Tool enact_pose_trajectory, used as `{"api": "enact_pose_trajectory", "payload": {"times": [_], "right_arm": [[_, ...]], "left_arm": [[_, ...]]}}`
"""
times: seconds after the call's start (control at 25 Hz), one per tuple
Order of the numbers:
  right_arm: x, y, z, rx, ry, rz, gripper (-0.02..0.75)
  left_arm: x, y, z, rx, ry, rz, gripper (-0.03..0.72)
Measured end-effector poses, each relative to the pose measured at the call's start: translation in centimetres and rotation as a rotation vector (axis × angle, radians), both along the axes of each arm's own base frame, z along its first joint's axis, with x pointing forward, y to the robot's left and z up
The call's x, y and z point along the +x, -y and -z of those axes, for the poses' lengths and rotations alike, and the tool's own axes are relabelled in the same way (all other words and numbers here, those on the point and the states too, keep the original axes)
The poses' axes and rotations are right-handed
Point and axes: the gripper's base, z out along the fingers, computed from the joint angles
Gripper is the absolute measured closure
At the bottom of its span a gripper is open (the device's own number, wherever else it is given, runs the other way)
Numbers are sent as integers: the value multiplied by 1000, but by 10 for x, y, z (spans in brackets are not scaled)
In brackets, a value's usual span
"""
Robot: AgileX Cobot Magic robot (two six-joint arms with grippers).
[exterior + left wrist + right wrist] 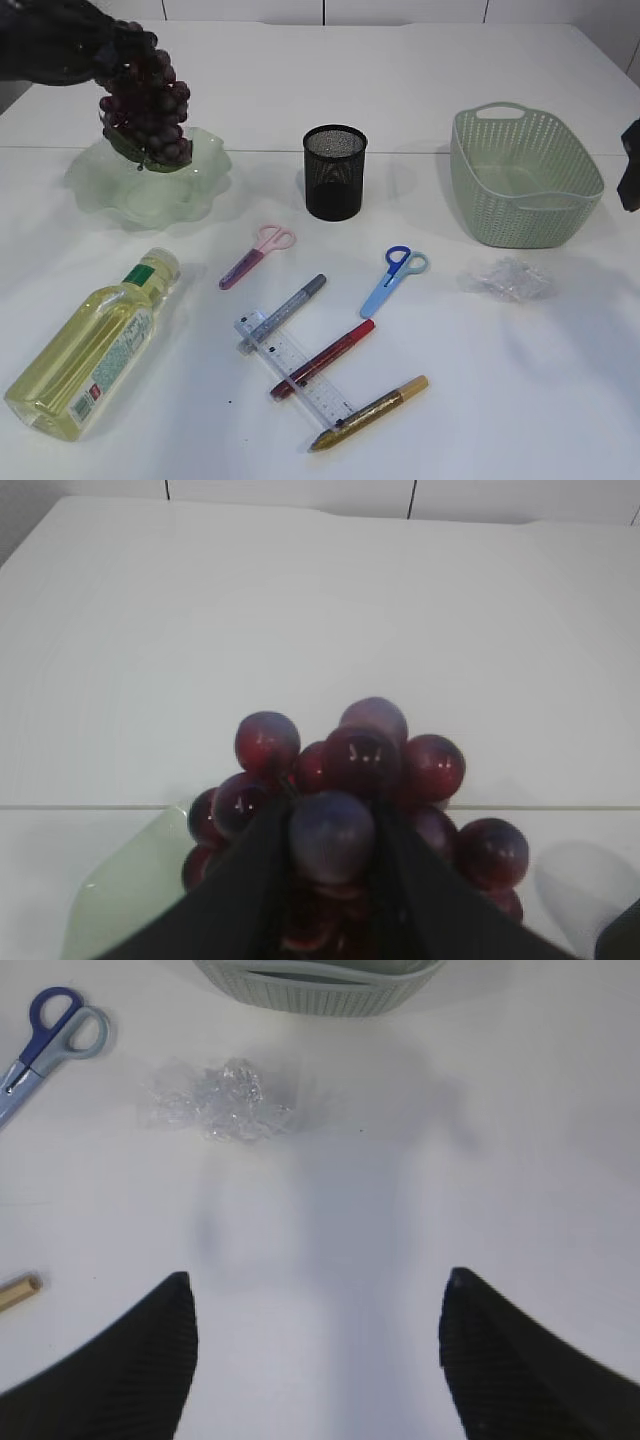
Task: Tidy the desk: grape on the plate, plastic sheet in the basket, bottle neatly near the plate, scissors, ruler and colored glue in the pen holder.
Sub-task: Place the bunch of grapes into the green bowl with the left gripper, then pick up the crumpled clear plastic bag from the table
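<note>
A dark purple grape bunch hangs just above the pale green plate, with my left gripper shut on its top berries. The plate's rim shows below. My right gripper hovers open and empty over bare table, short of the crumpled plastic sheet. The bottle lies on its side at front left. Pink scissors, blue scissors, a clear ruler and three glue pens, silver, red and gold, lie mid-table.
The black mesh pen holder stands upright at centre back. At back right sits the green basket, just beyond the plastic sheet. The red glue pen lies across the ruler.
</note>
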Motion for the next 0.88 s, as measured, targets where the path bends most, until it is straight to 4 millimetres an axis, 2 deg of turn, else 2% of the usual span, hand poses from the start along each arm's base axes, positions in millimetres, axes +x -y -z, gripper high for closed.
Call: {"api": "enact_pose_trajectory", "payload": {"times": [0.12, 0.2, 0.44, 0.56, 0.68, 0.88], "right_arm": [[0, 0, 0, 0, 0, 0, 153], [0, 0, 0, 0, 0, 0, 153], [0, 0, 0, 0, 0, 0, 153], [0, 0, 0, -1, 0, -2, 154], [0, 0, 0, -1, -1, -2, 154], [0, 0, 2, -1, -5, -2, 154]], "left_arm": [[10, 1, 17, 10, -30, -6, 485], [12, 2, 25, 6, -47, -13, 435], [15, 0, 23, -16, -33, -52, 202], [14, 0, 24, -32, -42, -52, 156], [9, 3, 12, -57, -41, -14, 146], [-13, 11, -29, -76, -24, 152, 182]]}}
